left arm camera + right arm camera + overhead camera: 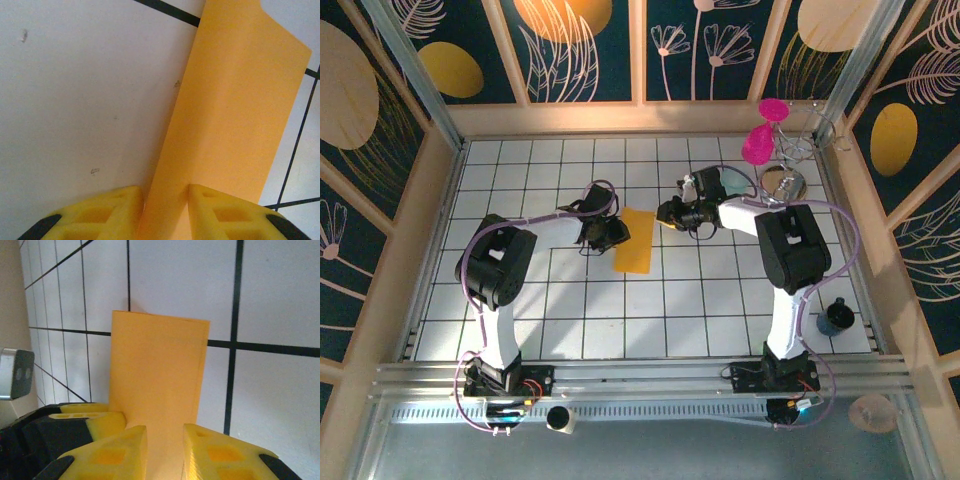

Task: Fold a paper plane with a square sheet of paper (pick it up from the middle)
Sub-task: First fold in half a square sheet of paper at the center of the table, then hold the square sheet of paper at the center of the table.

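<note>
The paper [636, 242] lies near the middle of the white tiled tabletop [720, 300]. It looks like a long orange-yellow strip, not a square, and it sits a little slanted. One arm comes at it from each side.

The left claw [610, 235] is at the left edge of the paper. Seen from its own camera, its two yellow fingers [105, 212] stand a bit apart, and the paper runs up through the gap between them. The claw is partly open. I cannot tell if the fingers touch the paper.

The right claw [670, 213] is at the top right corner of the paper. In its own camera, its yellow fingers [220, 455] are also a bit apart, with the paper in the gap and reaching away over the tiles. This claw is partly open too, and it does not look like it is squeezing the paper.

A dark cup [837, 318] stands far off by the right wall.
</note>
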